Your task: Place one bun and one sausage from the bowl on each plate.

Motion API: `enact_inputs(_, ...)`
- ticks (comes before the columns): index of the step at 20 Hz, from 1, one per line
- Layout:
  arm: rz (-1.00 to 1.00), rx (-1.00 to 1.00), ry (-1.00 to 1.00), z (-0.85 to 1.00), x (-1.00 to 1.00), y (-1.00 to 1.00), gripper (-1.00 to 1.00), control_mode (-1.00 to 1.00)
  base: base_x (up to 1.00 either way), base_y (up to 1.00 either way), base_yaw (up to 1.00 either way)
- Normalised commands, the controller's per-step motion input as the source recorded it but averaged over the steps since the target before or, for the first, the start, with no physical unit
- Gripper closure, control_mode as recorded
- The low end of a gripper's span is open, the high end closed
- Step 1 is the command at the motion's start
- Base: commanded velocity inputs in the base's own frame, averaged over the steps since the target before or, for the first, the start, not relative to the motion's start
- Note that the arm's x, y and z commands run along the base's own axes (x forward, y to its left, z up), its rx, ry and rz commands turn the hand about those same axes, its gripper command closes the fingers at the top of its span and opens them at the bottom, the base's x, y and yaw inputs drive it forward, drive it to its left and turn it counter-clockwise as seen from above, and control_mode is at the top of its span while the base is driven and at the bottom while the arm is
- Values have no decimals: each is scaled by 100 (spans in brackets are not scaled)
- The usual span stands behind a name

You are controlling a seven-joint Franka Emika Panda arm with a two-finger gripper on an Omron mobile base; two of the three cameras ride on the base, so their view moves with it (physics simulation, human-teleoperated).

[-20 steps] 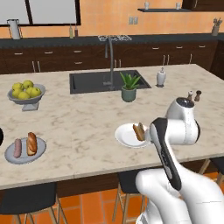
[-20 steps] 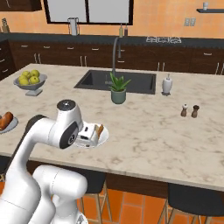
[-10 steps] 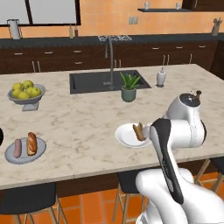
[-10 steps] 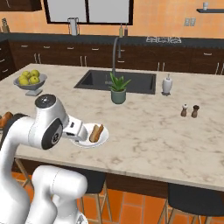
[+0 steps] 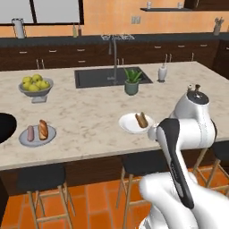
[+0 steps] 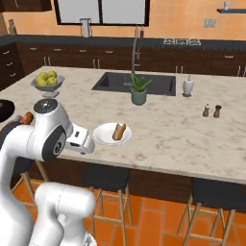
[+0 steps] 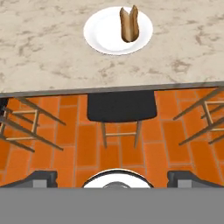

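Even, bright rendered light; soft, slightly blurry.

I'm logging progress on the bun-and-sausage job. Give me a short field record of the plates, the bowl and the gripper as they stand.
white plate: near counter edge, holds a bun, no sausage
grey plate: counter's left, holds a sausage and a bun
bowl: black, at left frame edge, contents not visible
gripper: open, empty, off the counter above a stool
fruit bowl: behind grey plate, untouched
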Motion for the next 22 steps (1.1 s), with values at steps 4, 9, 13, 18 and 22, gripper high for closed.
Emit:
enact_inputs(4, 0, 0, 0, 0, 0, 0, -100, 100, 1, 100, 0)
enact_inputs(9, 0, 0, 0, 0, 0, 0, -100, 100, 14, 100, 0)
enact_inputs(13, 0, 0, 0, 0, 0, 0, -100, 100, 52, 100, 0)
enact_inputs(18, 0, 0, 0, 0, 0, 0, -100, 100, 55, 99, 0)
enact_inputs(22, 0, 0, 0, 0, 0, 0, -100, 100, 16, 100, 1)
